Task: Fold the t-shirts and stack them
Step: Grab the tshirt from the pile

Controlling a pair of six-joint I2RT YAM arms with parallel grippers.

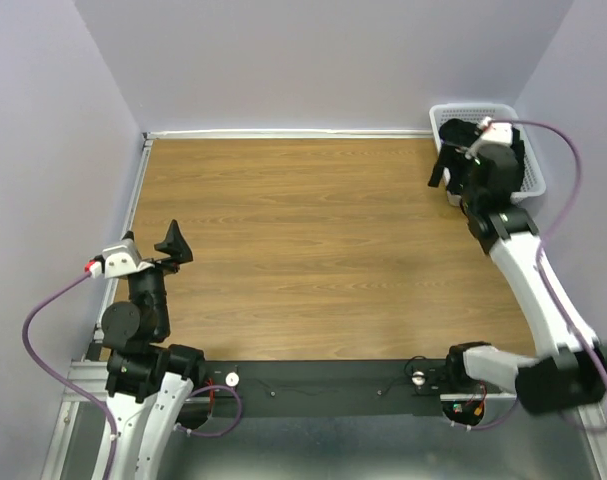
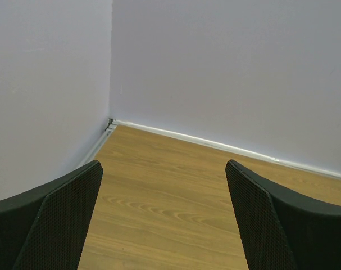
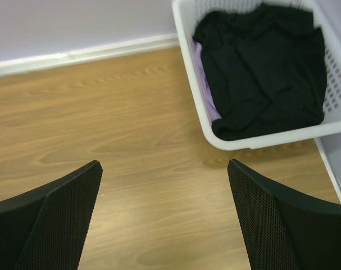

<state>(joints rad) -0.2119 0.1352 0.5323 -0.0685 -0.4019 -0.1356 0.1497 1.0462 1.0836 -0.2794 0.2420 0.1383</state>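
The black t-shirt [image 3: 263, 67] lies crumpled in a white lattice basket [image 3: 188, 84] at the table's back right corner. The lavender t-shirt [image 3: 205, 84] shows only as a strip under the black one, along the basket's left wall. My right gripper [image 3: 163, 169] is open and empty. It hovers over bare wood just in front of and to the left of the basket, as the top view [image 1: 443, 172] also shows. My left gripper [image 2: 163, 166] is open and empty above the table's left side [image 1: 178, 245], far from the shirts.
The wooden table [image 1: 303, 250] is walled by pale purple panels at the back and both sides. The basket [image 1: 463, 106] stands against the back right corner, partly covered by my right arm. A black strip with cables runs along the near edge [image 1: 313, 385].
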